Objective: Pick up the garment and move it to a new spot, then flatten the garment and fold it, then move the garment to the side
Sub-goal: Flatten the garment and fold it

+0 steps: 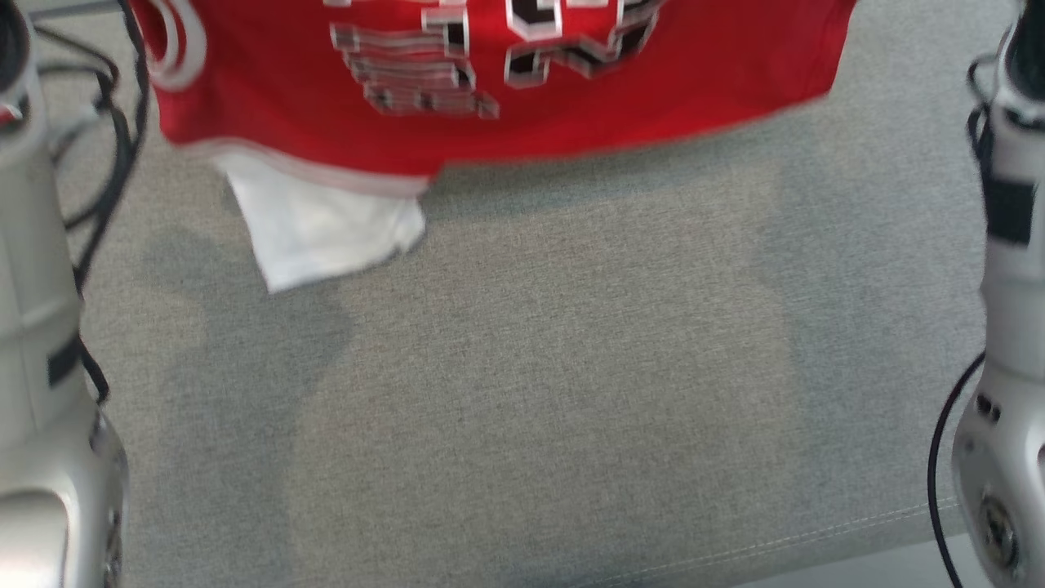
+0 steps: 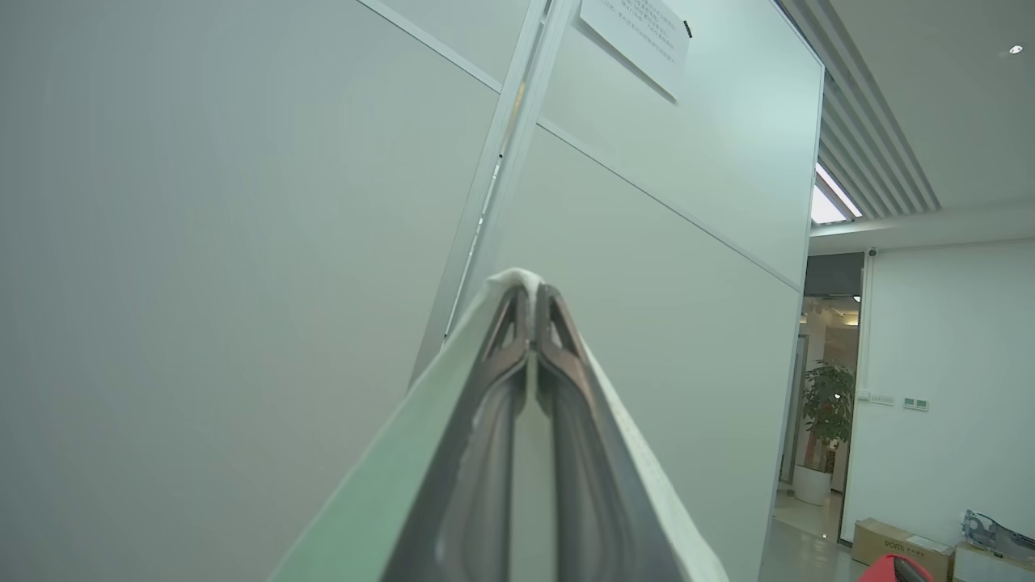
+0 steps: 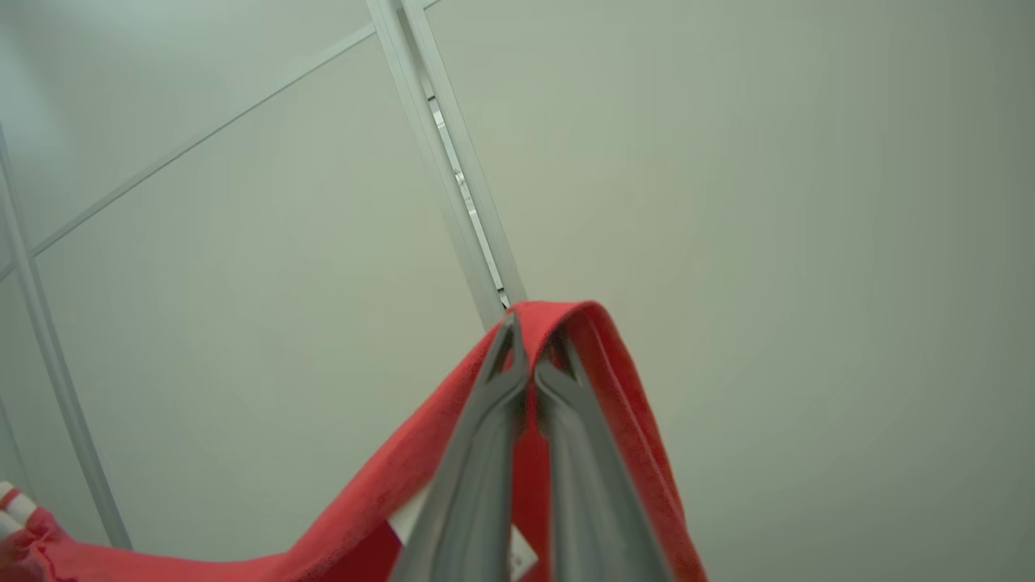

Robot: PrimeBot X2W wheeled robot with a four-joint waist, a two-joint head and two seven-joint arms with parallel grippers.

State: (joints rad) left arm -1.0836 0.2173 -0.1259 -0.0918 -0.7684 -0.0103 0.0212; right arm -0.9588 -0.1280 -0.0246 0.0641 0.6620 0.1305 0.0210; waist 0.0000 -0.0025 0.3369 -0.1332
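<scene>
The garment (image 1: 490,122) is a red shirt with black and white lettering. It hangs across the top of the head view above the grey table (image 1: 531,367), blurred. A white part (image 1: 318,229) of it droops lower at the left. In the left wrist view my left gripper (image 2: 532,295) is shut on a pale fold of the garment (image 2: 647,477), raised toward a wall. In the right wrist view my right gripper (image 3: 530,339) is shut on a red edge of the garment (image 3: 380,477), which sags away to the left.
My pale forearms (image 1: 41,327) (image 1: 1008,327) rise along both sides of the head view, with black cables beside them. The table's stitched front edge (image 1: 816,543) runs at the lower right. A partition wall (image 2: 242,242) stands behind; a potted plant (image 2: 825,404) and cardboard boxes (image 2: 897,550) are far off.
</scene>
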